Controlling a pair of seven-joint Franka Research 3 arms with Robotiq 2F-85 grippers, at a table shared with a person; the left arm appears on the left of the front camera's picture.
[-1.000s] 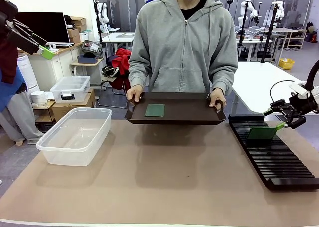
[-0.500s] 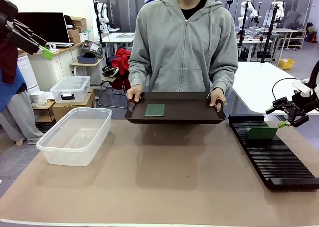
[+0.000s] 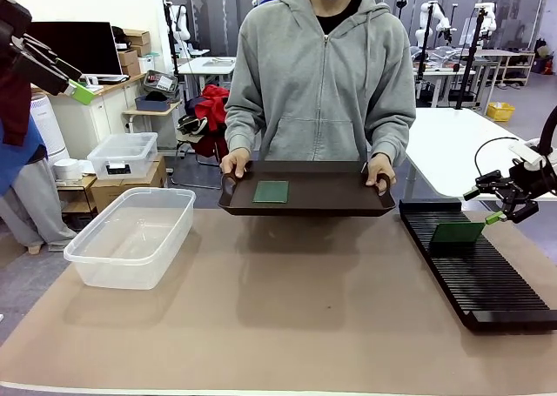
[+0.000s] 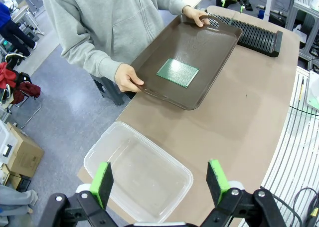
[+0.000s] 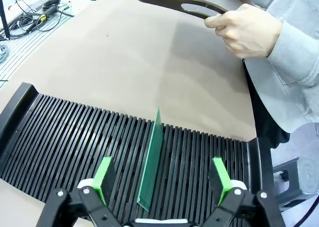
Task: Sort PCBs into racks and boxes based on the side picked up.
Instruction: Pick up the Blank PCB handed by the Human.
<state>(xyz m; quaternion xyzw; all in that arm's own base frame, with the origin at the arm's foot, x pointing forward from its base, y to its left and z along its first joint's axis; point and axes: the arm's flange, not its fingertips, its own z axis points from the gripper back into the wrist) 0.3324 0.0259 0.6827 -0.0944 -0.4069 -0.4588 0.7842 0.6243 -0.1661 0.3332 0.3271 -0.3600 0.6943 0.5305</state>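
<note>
One green PCB [image 3: 271, 191] [image 4: 177, 73] lies flat on a dark brown tray [image 3: 331, 206] [image 4: 209, 62] that a person holds by both handles at the far side. A second PCB [image 3: 458, 232] [image 5: 151, 157] stands on edge in a slot of the long black rack [image 3: 483, 278] [image 5: 75, 142] at the right. My right gripper [image 3: 503, 207] [image 5: 162, 177] hovers open just above and behind that board, apart from it. My left gripper [image 3: 74, 83] [image 4: 158, 179] is open and raised high at the far left, above the clear box [image 3: 130, 235] [image 4: 137, 172], which holds nothing.
A smaller lidded clear bin [image 3: 124, 155] sits on cartons behind the box, off the table. The brown table mat [image 3: 278, 318] spreads between box and rack. The person's hand [image 5: 246, 30] grips the tray handle beyond the rack's far end.
My right gripper has lifted up and back from the PCB standing in the rack, leaving it in its slot. The left arm and the person's tray have stayed put.
</note>
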